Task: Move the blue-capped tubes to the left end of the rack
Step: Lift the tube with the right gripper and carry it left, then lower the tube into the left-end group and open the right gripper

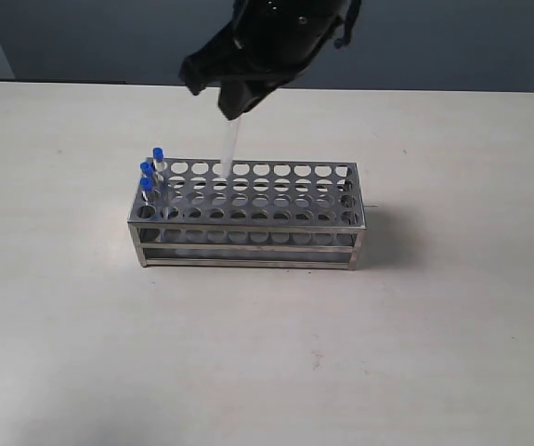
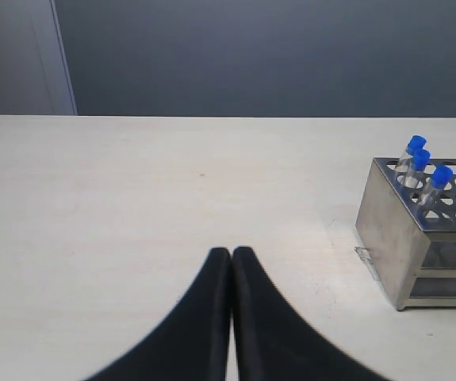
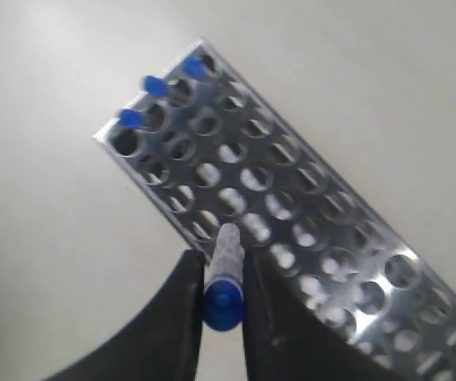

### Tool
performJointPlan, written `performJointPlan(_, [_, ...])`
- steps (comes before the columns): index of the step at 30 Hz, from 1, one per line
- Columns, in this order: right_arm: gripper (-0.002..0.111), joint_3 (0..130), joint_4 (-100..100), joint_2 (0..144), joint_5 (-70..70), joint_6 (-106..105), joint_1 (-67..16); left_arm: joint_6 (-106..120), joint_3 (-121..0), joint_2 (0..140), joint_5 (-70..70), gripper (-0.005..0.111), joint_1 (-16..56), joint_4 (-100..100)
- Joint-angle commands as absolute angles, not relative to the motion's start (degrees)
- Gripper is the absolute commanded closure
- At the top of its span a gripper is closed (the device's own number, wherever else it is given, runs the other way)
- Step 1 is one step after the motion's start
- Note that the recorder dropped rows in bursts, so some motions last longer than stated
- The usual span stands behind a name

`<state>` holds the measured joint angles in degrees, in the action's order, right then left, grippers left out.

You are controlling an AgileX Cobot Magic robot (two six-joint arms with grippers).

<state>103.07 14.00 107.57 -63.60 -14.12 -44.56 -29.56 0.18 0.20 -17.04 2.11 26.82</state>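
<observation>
Your R gripper [image 3: 222,266] pinches a blue-capped tube [image 1: 228,149] above rack [image 1: 248,226] top. L gripper [image 2: 231,252] jaws closed, empty, w/ open table [image 2: 132,198] around.

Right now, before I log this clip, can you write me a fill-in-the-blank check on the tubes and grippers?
1. ____ blue-capped tubes stand at the left end of the rack.
2. The right gripper holds a fourth tube, whose cap is ____.
3. The left gripper is ____, with nothing between its fingers.
Missing words: three; blue; shut.
</observation>
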Motion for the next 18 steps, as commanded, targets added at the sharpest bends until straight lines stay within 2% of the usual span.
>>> performJointPlan(1, [0.109,103.0,17.4,108.5,-63.5,-17.0,-47.7,-29.6,0.0,0.0,-16.7,0.106,2.4,26.7])
performJointPlan(9, [0.109,103.0,17.5,111.4,-62.3,-19.8,-52.7,-29.6,0.0,0.0,-16.7,0.106,2.4,26.7])
performJointPlan(18, [0.109,105.9,17.4,113.3,-59.3,-20.6,-53.3,-29.6,0.0,0.0,-16.7,0.106,2.4,26.8])
